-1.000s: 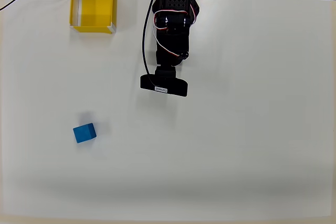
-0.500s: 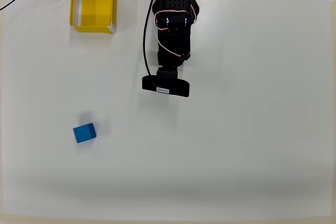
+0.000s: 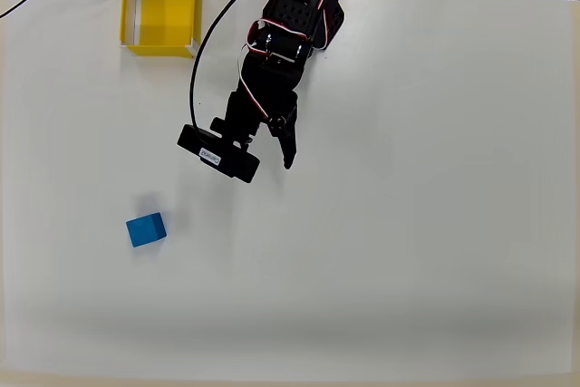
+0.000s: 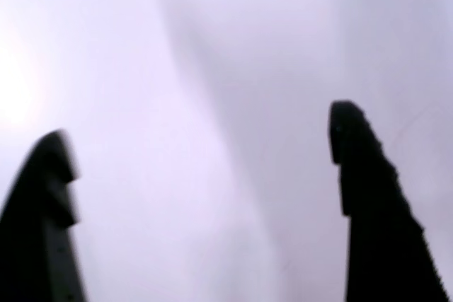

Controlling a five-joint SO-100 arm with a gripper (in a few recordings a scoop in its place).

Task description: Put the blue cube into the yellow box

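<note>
The cube (image 3: 146, 230) is bright blue, the box (image 3: 160, 14) yellow with pale whitish rims, the gripper (image 4: 202, 139) black, and the table (image 3: 408, 224) plain white.

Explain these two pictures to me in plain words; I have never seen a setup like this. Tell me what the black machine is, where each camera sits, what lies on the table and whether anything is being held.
The black machine is a small robot arm with a two-finger gripper at its end. One picture is taken by a fixed camera looking straight down on a plain white table. The other comes from a camera riding on the arm's wrist: the two dark shapes are the gripper's fingers, spread apart with only blurred pale table between them, so nothing is held. On the table, in the overhead view, lie a small solid bright-blue cube at lower left and a square open-topped yellow box at the top left edge. The box has nothing in it. The arm reaches out from the top edge, angled toward the cube, not touching it.
</note>
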